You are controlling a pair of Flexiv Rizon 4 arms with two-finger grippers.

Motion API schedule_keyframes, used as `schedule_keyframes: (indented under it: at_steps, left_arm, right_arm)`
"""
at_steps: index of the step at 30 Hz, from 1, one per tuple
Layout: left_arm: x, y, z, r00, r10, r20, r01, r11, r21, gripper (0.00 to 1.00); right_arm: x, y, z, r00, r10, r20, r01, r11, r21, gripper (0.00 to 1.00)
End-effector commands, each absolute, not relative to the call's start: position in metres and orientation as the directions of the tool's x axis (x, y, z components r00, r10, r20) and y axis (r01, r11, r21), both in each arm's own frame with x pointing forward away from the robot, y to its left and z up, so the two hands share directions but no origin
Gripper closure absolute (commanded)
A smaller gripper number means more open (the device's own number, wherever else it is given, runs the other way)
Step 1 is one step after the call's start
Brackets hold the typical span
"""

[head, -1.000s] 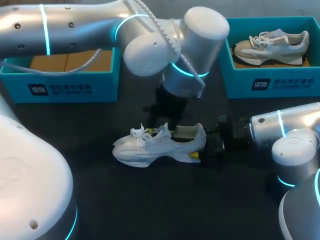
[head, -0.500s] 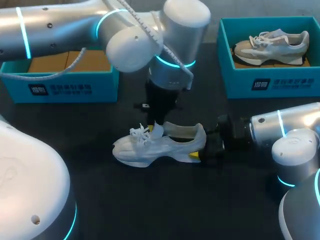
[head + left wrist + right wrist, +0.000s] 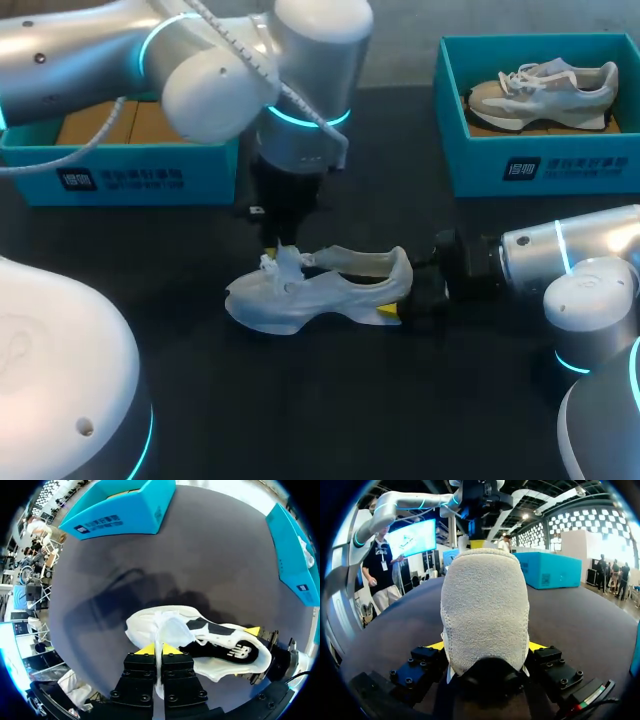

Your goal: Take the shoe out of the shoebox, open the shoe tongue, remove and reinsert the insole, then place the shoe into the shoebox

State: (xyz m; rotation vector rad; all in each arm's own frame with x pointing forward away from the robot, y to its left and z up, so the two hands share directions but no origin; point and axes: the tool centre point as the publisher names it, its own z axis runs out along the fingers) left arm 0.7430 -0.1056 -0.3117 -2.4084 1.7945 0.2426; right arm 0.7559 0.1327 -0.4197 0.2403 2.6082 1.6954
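**Shoe held at heel and tongue**

The white shoe [image 3: 320,290] stands on its sole on the dark table [image 3: 300,400], outside the boxes. The right gripper [image 3: 486,646] clamps the shoe at the heel from both sides. The left gripper [image 3: 157,651], coming down from above, pinches the tongue [image 3: 172,629] between its nearly closed fingers.

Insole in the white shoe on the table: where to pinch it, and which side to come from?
Pinch the insole at its heel end, coming down from above through the collar of the shoe. Only that rear stretch is exposed: the left gripper holds the tongue toward the toe, and the right gripper clamps the heel from behind, blocking that side.
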Motion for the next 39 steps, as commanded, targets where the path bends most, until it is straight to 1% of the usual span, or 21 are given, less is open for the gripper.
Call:
schedule_keyframes:
  at_steps: [1,7,8,10,11,12,13,14,15,16,17,34,39]
  left_arm:
    - [0.738,-0.093,-0.317,0.290,-0.943,-0.164,-0.956,-0.294,0.000,1.00]
    - [0.731,-0.080,-0.334,0.316,-0.932,-0.179,-0.944,-0.327,0.034,1.00]
    - [0.730,-0.078,-0.336,0.323,-0.928,-0.185,-0.942,-0.335,0.037,0.97]
    - [0.728,-0.074,-0.340,0.330,-0.926,-0.185,-0.938,-0.343,0.046,0.87]
    - [0.727,-0.072,-0.342,0.337,-0.922,-0.192,-0.935,-0.352,0.051,0.79]
    - [0.727,-0.069,-0.345,0.339,-0.920,-0.197,-0.933,-0.355,0.053,0.66]
    - [0.727,-0.067,-0.348,0.347,-0.916,-0.201,-0.929,-0.365,0.059,0.56]
    - [0.728,-0.066,-0.350,0.349,-0.915,-0.202,-0.928,-0.368,0.061,0.42]
    - [0.728,-0.065,-0.352,0.353,-0.913,-0.206,-0.926,-0.372,0.065,0.21]
    - [0.728,-0.064,-0.353,0.354,-0.912,-0.207,-0.925,-0.374,0.066,0.09]
    - [0.728,-0.063,-0.355,0.355,-0.912,-0.207,-0.925,-0.375,0.067,0.00]
    - [0.725,-0.057,-0.371,0.371,-0.902,-0.221,-0.909,-0.401,0.114,0.00]
    - [0.729,-0.060,-0.354,0.340,-0.924,-0.175,-0.930,-0.358,0.083,0.00]
  right_arm:
    - [0.757,0.136,-0.423,-0.988,0.142,0.066,0.118,0.400,0.909,1.00]
    - [0.757,0.136,-0.423,-0.988,0.142,0.066,0.118,0.400,0.909,1.00]
    - [0.757,0.136,-0.423,-0.988,0.142,0.066,0.118,0.400,0.909,1.00]
    - [0.757,0.136,-0.423,-0.988,0.142,0.066,0.118,0.400,0.909,1.00]
    - [0.757,0.136,-0.423,-0.988,0.142,0.066,0.118,0.400,0.909,1.00]
    - [0.757,0.136,-0.423,-0.988,0.142,0.066,0.118,0.400,0.909,1.00]
    - [0.757,0.136,-0.423,-0.988,0.142,0.066,0.118,0.400,0.909,1.00]
    - [0.757,0.136,-0.423,-0.988,0.142,0.066,0.118,0.400,0.909,1.00]
    - [0.757,0.136,-0.423,-0.988,0.142,0.066,0.118,0.400,0.909,1.00]
    - [0.757,0.136,-0.423,-0.988,0.142,0.066,0.118,0.400,0.909,1.00]
    - [0.757,0.136,-0.423,-0.988,0.142,0.066,0.118,0.400,0.909,1.00]
    - [0.757,0.136,-0.423,-0.988,0.142,0.066,0.118,0.400,0.909,1.00]
    - [0.757,0.136,-0.423,-0.988,0.142,0.066,0.118,0.400,0.909,1.00]
